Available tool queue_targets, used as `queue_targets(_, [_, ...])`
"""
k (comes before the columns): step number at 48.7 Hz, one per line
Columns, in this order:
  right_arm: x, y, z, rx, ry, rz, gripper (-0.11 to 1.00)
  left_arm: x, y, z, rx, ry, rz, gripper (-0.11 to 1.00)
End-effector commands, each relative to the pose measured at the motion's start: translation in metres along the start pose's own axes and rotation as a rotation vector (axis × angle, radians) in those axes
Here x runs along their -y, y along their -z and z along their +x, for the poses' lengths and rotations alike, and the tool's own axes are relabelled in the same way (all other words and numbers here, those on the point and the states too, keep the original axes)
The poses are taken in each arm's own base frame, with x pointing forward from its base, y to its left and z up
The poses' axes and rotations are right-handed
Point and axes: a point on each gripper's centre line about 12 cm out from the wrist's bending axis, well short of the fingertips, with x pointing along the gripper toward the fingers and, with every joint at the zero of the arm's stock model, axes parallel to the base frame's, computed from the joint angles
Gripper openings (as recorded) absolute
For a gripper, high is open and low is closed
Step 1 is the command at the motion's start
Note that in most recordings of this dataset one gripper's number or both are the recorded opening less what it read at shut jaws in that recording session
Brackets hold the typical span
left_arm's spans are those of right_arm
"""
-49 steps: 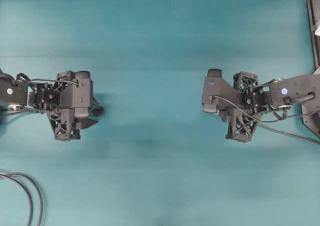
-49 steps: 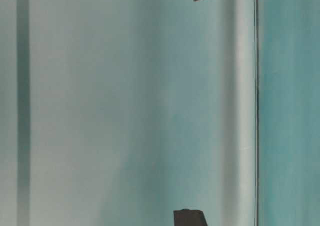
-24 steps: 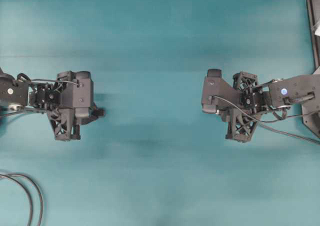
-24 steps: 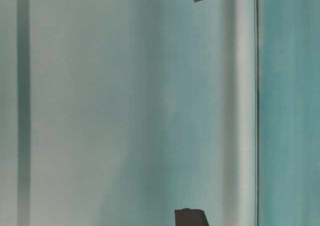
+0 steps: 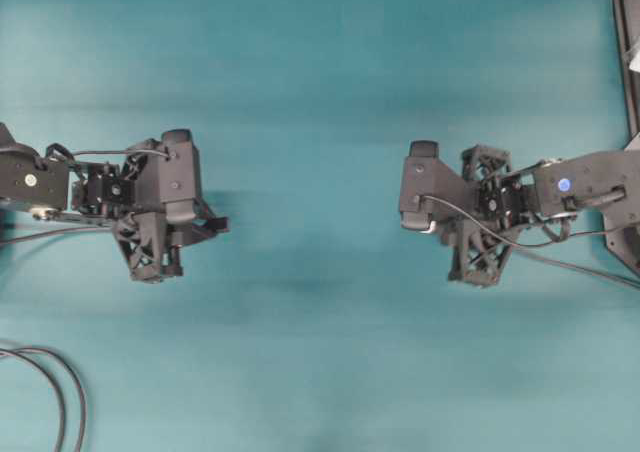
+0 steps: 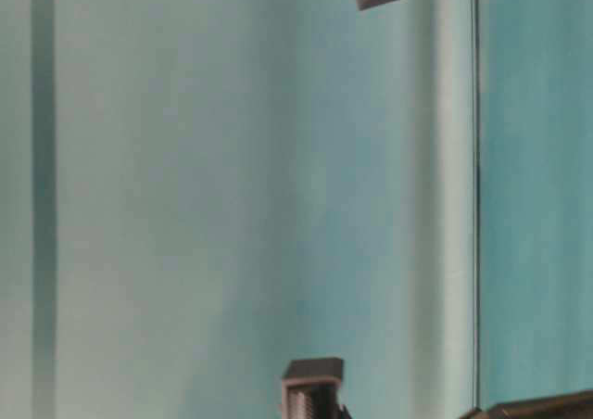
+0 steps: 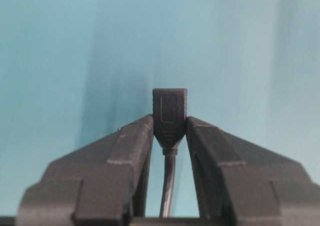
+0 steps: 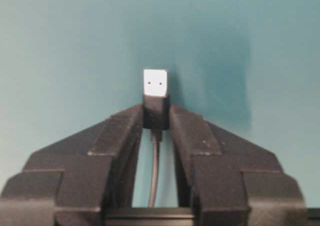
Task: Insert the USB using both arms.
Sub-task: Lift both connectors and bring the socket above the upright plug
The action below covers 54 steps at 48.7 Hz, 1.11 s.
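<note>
Counter [image 5: 320, 62]: bare teal surface between my two arms. Looped dark cables [image 5: 55, 387] lie at 7 o'clock in the overhead view, well apart from the work.

Left arm [image 5: 40, 182] comes in from 9 o'clock, right arm [image 5: 590, 187] from 3 o'clock. They face each other across the middle, well apart.

Left gripper [image 7: 169, 131]: clenched on the black socket end [image 7: 170, 113], which stands straight out past the fingertips, its thin cable [image 7: 167, 186] running back between the fingers [image 7: 127, 151].

Right gripper [image 8: 156, 117]: clenched on the USB [image 8: 155, 98] by its dark body, with the silver tip clear of the fingertips and pointing forward. Its cable [image 8: 154, 171] trails back inside the gripper.

Step in hand, as I judge it: both ends are grasped, and bringing them together for mating is about to start. Insertion not yet begun.

Next move calls for closing the gap along the 9-to-3 line, matching height and roll so the silver tip meets the socket mouth square. From overhead neither connector shows clearly, so I would trust the wrist views for alignment. Slow final push; a skewed plug will jam or slip in the fingers.
</note>
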Motion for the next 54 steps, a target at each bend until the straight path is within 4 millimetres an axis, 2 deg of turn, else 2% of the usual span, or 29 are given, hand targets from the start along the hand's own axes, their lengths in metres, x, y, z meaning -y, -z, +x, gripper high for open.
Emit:
queue_targets(1, [-0.004, -0.016, -0.019, 0.063, -0.009, -0.013, 0.19, 0.007, -0.017, -0.010, 0.056, 0.018, -0.015, 0.23])
queue_targets(6, [-0.002, -0.018, -0.035, 0.077, 0.006, -0.038, 0.19, 0.014, -0.021, -0.020, 0.054, 0.033, -0.024, 0.23])
queue_targets(17, [0.002, -0.023, -0.071, 0.151, 0.029, -0.082, 0.19, 0.016, -0.026, -0.053, -0.081, 0.033, -0.196, 0.23])
queue_targets(24, [0.006, -0.025, -0.085, 0.190, 0.054, -0.120, 0.19, 0.015, -0.040, -0.073, -0.038, 0.055, -0.254, 0.23])
queue_targets(31, [0.008, -0.029, -0.091, 0.216, 0.079, -0.159, 0.19, 0.003, -0.048, -0.091, 0.021, 0.078, -0.396, 0.23])
queue_targets(41, [0.013, -0.039, -0.099, 0.230, 0.152, -0.242, 0.19, -0.014, -0.042, -0.107, -0.025, 0.082, -0.538, 0.23])
queue_targets(50, [0.017, -0.052, -0.111, 0.241, 0.241, -0.333, 0.19, -0.021, -0.039, -0.114, -0.110, 0.106, -0.572, 0.23])
queue_targets(54, [0.016, -0.055, -0.115, 0.241, 0.264, -0.357, 0.19, -0.026, -0.044, -0.119, -0.114, 0.145, -0.575, 0.23])
